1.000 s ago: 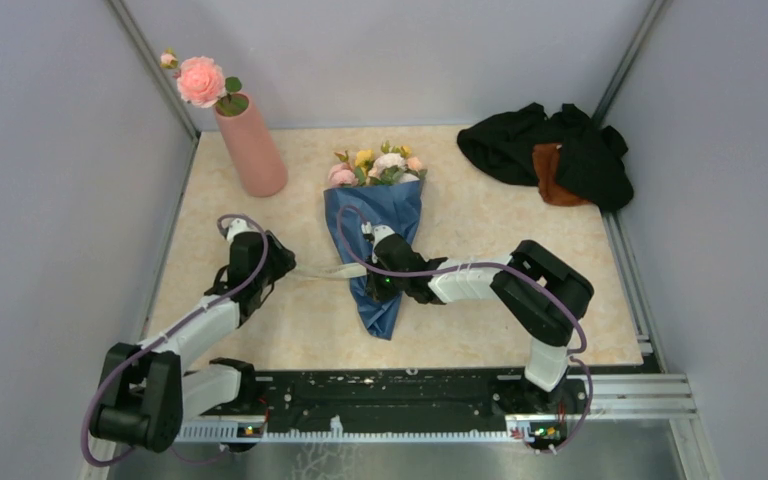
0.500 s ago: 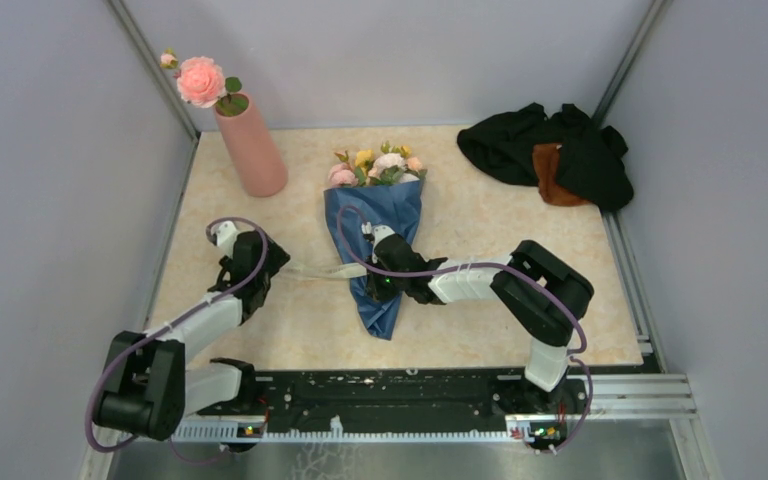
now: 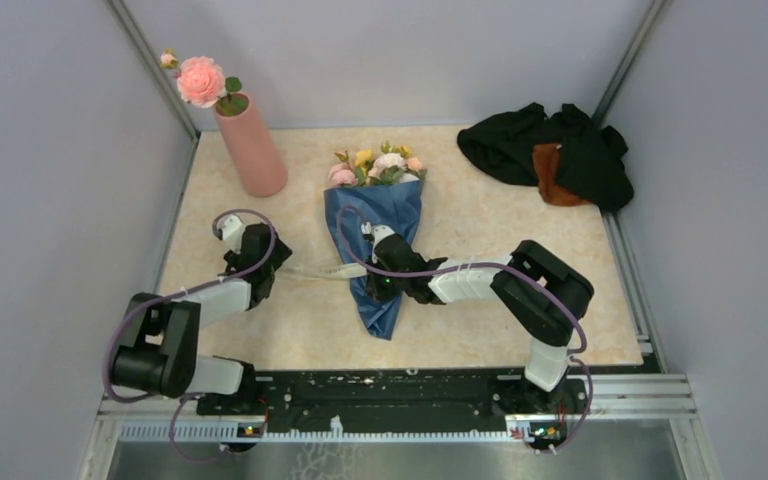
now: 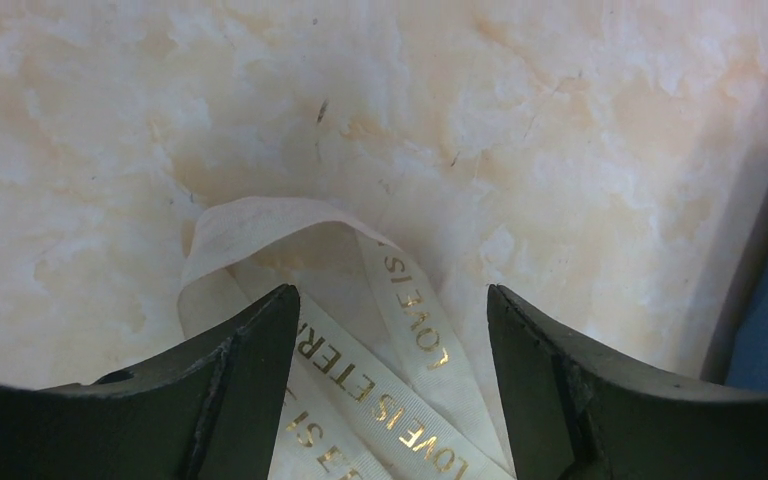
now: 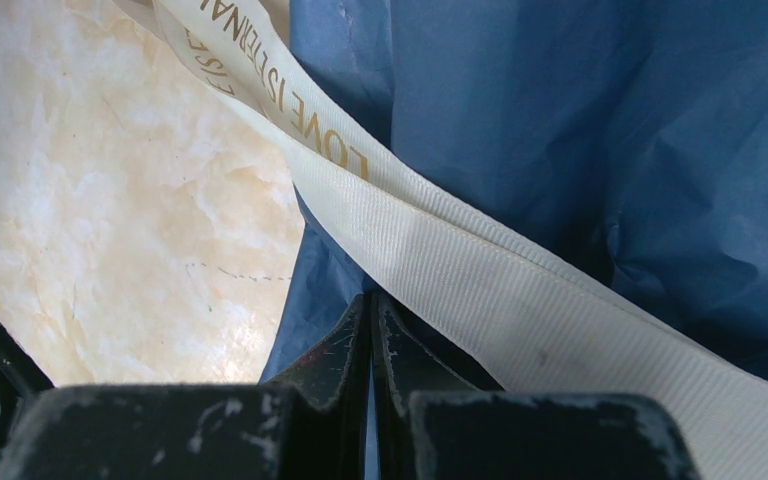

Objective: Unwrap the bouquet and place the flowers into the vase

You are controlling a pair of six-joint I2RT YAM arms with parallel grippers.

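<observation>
- Left gripper (image 4: 392, 300): jaws apart, straddling the loose cream ribbon (image 4: 407, 305) on the table (image 3: 480, 220).
- Right gripper (image 5: 372, 310): fingers together, against the bouquet (image 3: 378, 205), mid-table.
- Vase (image 3: 252, 150): far-left corner.

ribbon (image 5: 480, 270): woven cloth, ribbed, gold print | wrapping paper (image 5: 600, 120): matt, creased | table (image 4: 460, 100): smooth, marbled | vase (image 3: 252, 150): matt

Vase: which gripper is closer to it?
Left. The left gripper hangs open over the ribbon, on the near side of the vase; the right gripper is shut at the bouquet, farther right.
</observation>
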